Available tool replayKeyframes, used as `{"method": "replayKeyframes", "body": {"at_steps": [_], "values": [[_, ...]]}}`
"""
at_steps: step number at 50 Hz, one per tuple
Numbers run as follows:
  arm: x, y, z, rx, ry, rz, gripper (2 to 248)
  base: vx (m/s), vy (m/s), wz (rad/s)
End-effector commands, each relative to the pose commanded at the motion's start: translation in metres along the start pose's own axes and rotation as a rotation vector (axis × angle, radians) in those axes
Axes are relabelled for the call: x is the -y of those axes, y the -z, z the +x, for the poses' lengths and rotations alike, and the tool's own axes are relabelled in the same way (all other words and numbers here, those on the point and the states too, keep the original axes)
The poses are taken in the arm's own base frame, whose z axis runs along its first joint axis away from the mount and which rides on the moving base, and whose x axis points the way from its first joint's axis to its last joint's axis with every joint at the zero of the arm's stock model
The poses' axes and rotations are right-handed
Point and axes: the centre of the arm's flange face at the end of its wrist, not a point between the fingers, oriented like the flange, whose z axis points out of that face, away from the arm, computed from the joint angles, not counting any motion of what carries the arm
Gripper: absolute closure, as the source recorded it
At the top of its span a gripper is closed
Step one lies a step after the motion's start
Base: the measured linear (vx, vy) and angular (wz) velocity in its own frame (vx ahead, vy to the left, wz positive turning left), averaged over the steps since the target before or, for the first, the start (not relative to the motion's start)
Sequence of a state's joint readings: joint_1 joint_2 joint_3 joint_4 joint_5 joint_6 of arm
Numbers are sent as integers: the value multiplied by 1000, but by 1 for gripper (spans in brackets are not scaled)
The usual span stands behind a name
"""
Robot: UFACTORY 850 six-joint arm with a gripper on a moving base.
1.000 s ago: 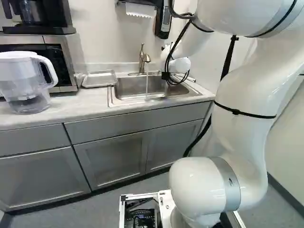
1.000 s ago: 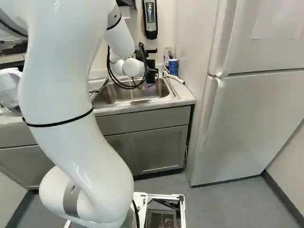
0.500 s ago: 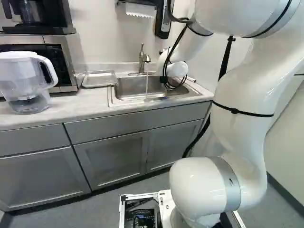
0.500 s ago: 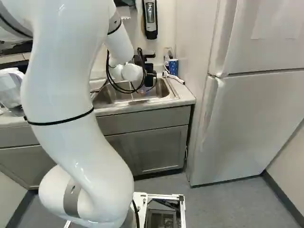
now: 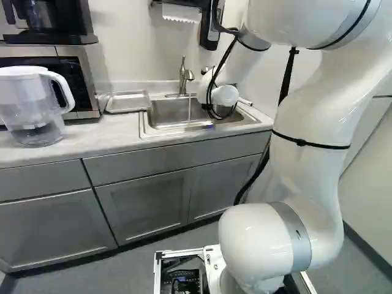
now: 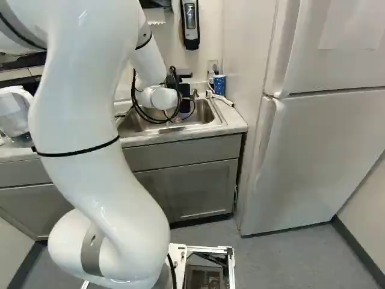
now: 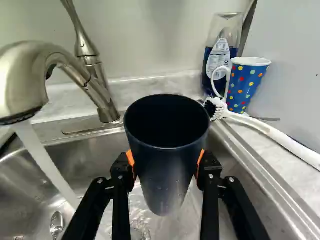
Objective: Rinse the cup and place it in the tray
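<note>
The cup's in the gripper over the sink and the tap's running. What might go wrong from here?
The stream falls beside the cup, so it may miss the inside unless the arm shifts. Swinging the cup that way might knock the faucet. Its side seems to carry droplets, so it could slip in the gripper.

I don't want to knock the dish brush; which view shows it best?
The wrist view: it shows the brush up close, bristles included. The right base view shows it small beside the sink; the left base view, only a bit of handle past the arm.
</note>
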State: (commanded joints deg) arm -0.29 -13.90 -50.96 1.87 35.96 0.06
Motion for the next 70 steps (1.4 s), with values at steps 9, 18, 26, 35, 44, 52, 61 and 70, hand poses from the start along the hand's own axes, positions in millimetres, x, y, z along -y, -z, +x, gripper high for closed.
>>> {"method": "replayKeyframes", "body": {"at_steps": [9, 18, 26, 35, 44, 52, 61, 70], "values": [[8, -2, -9, 4, 5, 14, 125, 0, 0, 0], [17, 0, -10, -2, 10, 29, 125, 0, 0, 0], [24, 4, -11, -12, 13, 43, 125, 0, 0, 0], [32, 11, -12, -18, 18, 57, 125, 0, 0, 0], [39, 18, -14, -15, 22, 71, 125, 0, 0, 0], [46, 21, -14, -14, 26, 84, 125, 0, 0, 0], [55, 24, -15, -13, 31, 101, 125, 0, 0, 0], [65, 27, -16, -13, 36, 119, 125, 0, 0, 0]]}}
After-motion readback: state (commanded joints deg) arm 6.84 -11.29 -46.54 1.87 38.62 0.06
